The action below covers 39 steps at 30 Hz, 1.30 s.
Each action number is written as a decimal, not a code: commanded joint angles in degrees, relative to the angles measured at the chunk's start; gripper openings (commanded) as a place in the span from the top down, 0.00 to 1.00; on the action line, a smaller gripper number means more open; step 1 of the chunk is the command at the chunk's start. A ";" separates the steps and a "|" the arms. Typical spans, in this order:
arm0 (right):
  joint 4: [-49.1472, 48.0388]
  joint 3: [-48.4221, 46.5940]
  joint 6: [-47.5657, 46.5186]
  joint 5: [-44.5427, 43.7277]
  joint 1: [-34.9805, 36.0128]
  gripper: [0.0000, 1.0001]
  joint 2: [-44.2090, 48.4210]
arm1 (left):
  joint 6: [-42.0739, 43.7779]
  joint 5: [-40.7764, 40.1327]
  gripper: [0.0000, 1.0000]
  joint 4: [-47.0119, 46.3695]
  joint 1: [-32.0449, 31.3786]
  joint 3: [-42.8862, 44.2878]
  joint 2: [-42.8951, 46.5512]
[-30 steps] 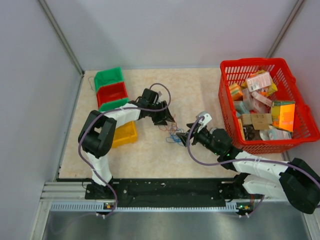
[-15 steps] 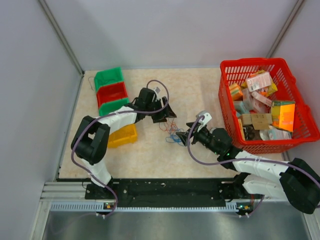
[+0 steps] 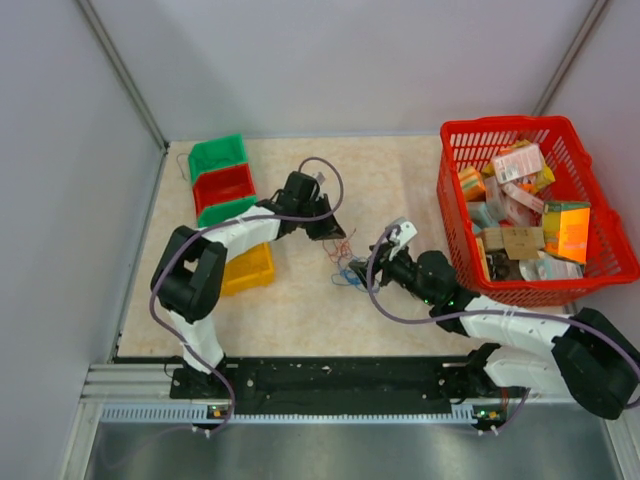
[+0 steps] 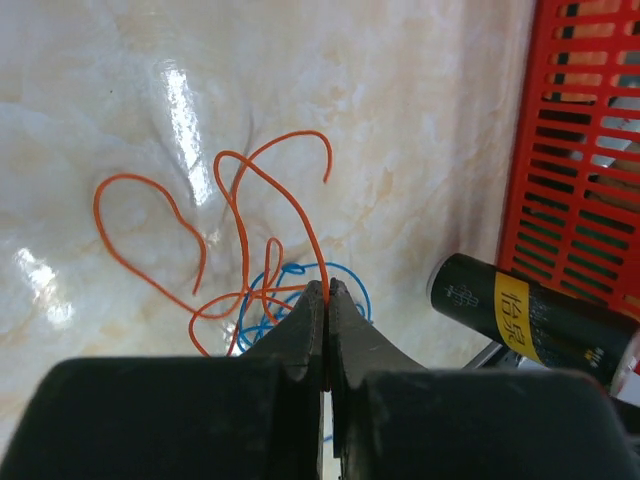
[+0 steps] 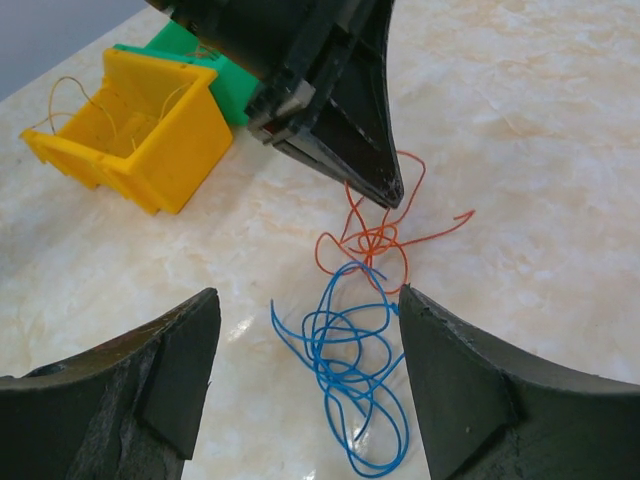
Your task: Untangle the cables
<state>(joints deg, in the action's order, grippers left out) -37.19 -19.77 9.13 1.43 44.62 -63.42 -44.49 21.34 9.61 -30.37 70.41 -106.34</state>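
The cables lie mid-table as a small tangle: thin orange wires (image 5: 372, 238) looped over a knot of blue wires (image 5: 350, 350). My left gripper (image 4: 327, 290) is shut on an orange wire (image 4: 240, 210), its tips pinching the strand just above the blue loops (image 4: 262, 310). In the top view the left gripper (image 3: 335, 235) sits at the upper edge of the cables (image 3: 345, 268). My right gripper (image 5: 308, 315) stands open, one finger on each side of the blue wires, well above them; the top view shows the right gripper (image 3: 362, 272) at their right side.
A red basket (image 3: 600, 262) full of packets stands at the right. Green and red bins (image 3: 222, 182) and a yellow bin (image 5: 150, 130) holding thin wires sit at the left. A black tube with a yellow label (image 4: 520, 305) is part of my right arm.
The left gripper has closed on an orange wire at the top of the tangle. The right gripper has barely moved over the blue wires, staying open.
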 commanded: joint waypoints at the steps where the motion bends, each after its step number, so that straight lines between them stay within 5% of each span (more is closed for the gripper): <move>1: 2.12 -5.80 1.33 0.94 0.38 0.30 -3.98 | 3.88 -1.92 1.00 1.12 -0.13 1.05 10.79; 18: 3.70 -8.44 3.44 2.52 0.38 0.38 -8.21 | 11.35 -11.67 1.00 9.20 0.05 3.15 35.84; 30: -0.69 -6.33 3.09 8.50 0.47 0.31 -6.55 | 10.12 -5.52 1.00 7.80 0.05 5.70 38.58; 34: -0.25 -5.98 2.83 7.62 0.47 0.30 -5.75 | 12.23 -12.18 1.00 10.94 0.13 6.75 38.67; 39: -0.16 -5.63 2.65 6.83 0.38 0.30 -4.79 | 10.31 -30.62 1.00 22.18 2.59 11.05 37.35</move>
<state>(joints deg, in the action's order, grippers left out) -34.37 -25.56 12.01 8.08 44.62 -70.35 -33.23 6.20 24.21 -30.06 76.25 -68.31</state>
